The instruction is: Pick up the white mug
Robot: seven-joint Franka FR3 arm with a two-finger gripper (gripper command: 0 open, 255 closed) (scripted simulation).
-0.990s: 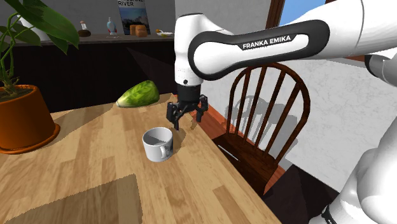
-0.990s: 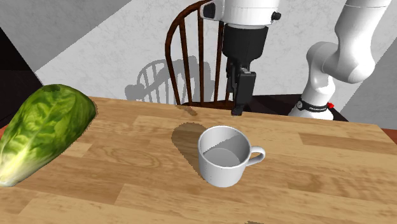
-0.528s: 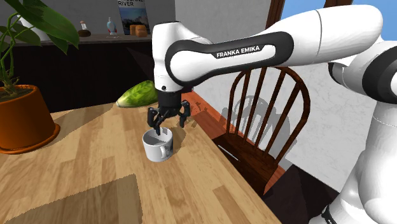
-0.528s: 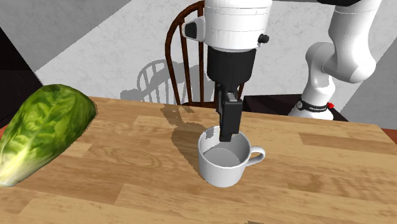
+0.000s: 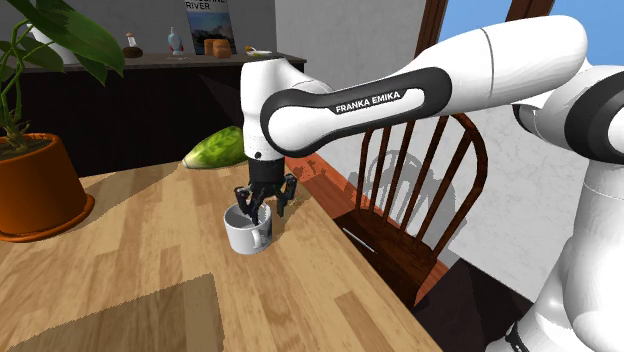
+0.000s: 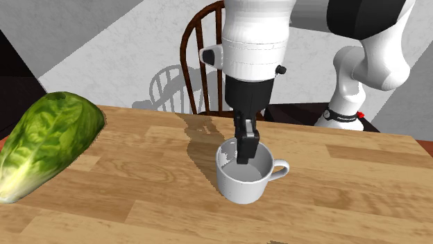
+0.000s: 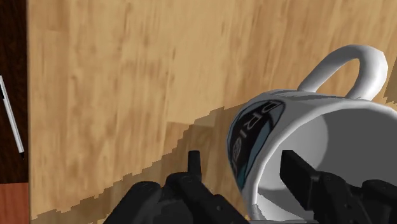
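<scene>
A white mug point(image 5: 246, 236) with a dark printed label stands upright on the wooden table point(image 5: 150, 300), its handle parallel to the table's chair-side edge. My black gripper point(image 5: 262, 207) hangs straight down over its rim, open. In the second exterior view the gripper point(image 6: 244, 154) dips into the mug point(image 6: 241, 184). In the wrist view the gripper point(image 7: 242, 159) straddles the mug wall point(image 7: 254, 137): one finger point(image 7: 193, 167) is outside by the label and the other is inside the cup. Neither finger presses the wall.
A green lettuce head point(image 5: 217, 148) lies at the table's far side, also seen as lettuce point(image 6: 45, 142). A potted plant point(image 5: 35, 185) stands at the shoulder view's left. A dark wooden chair point(image 5: 415, 175) is just past the table edge near the mug.
The gripper has moved from beside the table edge toward the shoulder view's left and come down, so its fingers now straddle the mug's rim. The mug has not moved.
</scene>
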